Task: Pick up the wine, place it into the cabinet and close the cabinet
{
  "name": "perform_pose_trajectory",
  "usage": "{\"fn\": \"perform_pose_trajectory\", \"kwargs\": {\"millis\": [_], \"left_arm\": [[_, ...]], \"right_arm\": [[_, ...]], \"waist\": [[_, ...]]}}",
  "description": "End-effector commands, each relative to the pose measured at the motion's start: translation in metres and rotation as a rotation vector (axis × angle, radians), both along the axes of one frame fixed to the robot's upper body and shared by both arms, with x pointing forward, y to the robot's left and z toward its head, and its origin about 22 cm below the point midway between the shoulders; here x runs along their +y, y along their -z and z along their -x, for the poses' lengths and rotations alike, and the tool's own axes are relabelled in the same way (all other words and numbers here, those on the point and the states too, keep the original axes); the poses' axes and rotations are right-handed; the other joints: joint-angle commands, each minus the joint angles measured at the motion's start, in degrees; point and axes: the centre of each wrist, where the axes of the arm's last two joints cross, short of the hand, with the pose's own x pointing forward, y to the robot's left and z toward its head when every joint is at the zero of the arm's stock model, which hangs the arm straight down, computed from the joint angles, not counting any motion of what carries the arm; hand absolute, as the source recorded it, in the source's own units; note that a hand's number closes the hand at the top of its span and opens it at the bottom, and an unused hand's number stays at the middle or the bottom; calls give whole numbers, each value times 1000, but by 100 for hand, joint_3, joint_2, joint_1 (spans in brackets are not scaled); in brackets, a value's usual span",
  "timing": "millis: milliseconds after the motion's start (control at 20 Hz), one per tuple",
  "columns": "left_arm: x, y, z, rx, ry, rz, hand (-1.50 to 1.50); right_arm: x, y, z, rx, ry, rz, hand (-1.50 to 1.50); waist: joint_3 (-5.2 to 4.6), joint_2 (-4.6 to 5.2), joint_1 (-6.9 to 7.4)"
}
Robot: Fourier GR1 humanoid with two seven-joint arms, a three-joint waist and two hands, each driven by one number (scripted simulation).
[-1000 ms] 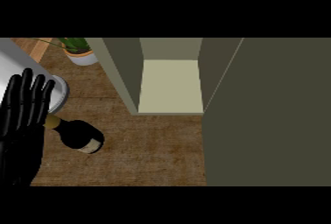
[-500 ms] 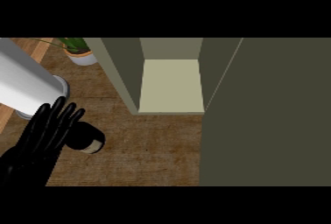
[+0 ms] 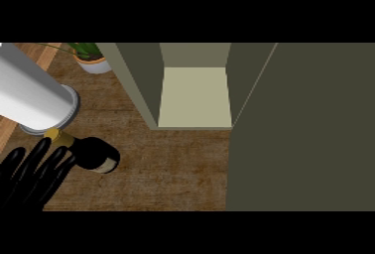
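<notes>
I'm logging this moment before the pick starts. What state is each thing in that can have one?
Dark wine bottle with gold neck: standing upright on the brown counter, not gripped.
Olive cabinet: open, inner shelf bare.
Olive cabinet door: swung open.
Black left hand: open, fingers straight, beside the bottle's neck.
Right hand: not in view.
</notes>
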Motion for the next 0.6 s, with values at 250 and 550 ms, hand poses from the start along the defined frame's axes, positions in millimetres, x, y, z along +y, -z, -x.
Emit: {"fn": "perform_pose_trajectory", "kwargs": {"millis": [250,550], "left_arm": [[1,-40,19,21,-6,20,-150],[5,-46,8,49,-37,45,-150]], "right_arm": [[1,-25,11,1,-23,22,-150],[7,-35,17,-1,-17,9,-150]], "waist": [[3,2,5],[2,1,-15]]}}
